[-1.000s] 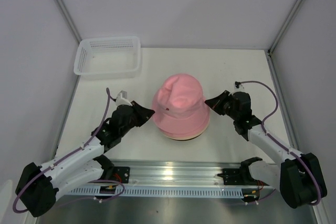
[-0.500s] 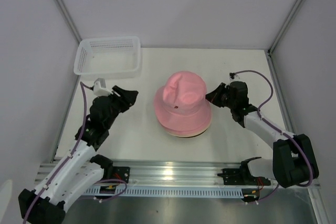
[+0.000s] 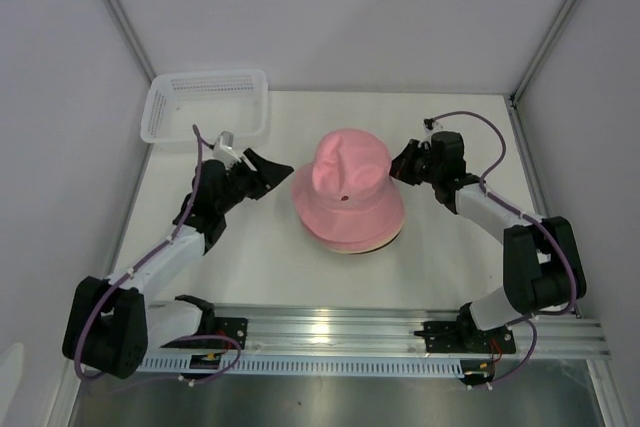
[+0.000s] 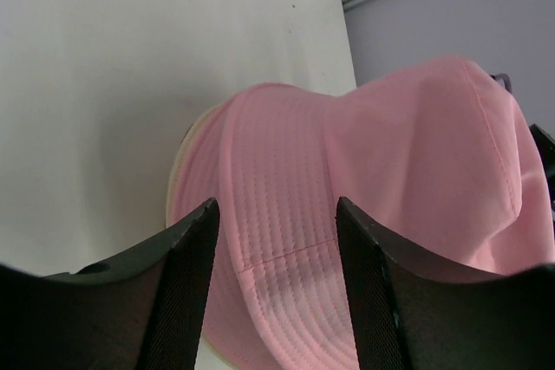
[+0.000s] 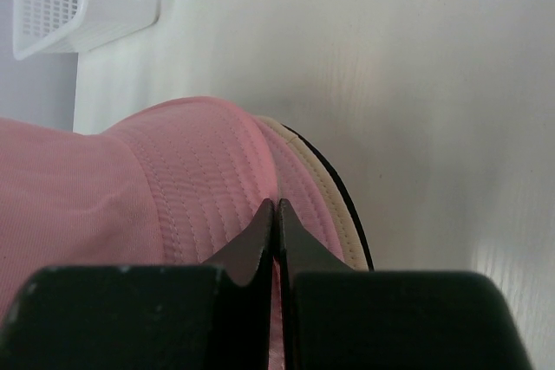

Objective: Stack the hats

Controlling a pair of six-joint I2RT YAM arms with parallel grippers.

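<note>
Advanced: my left pincer (image 3: 277, 166), spread apart, hats (image 3: 348, 197) straight ahead. My right pincer (image 3: 401, 168), pressed together, tip against them.

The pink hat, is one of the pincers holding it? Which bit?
The left pincer is open, holding nothing. The right pincer is shut with its tips at the brim of the pink hat; whether cloth is pinched cannot be told.

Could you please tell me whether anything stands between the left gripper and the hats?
Nothing visible does. The left gripper is open and faces the pink hat from the side. In its wrist view the brim lies straight ahead, with only bare table beside it. The basket sits off behind, out of the path.
</note>
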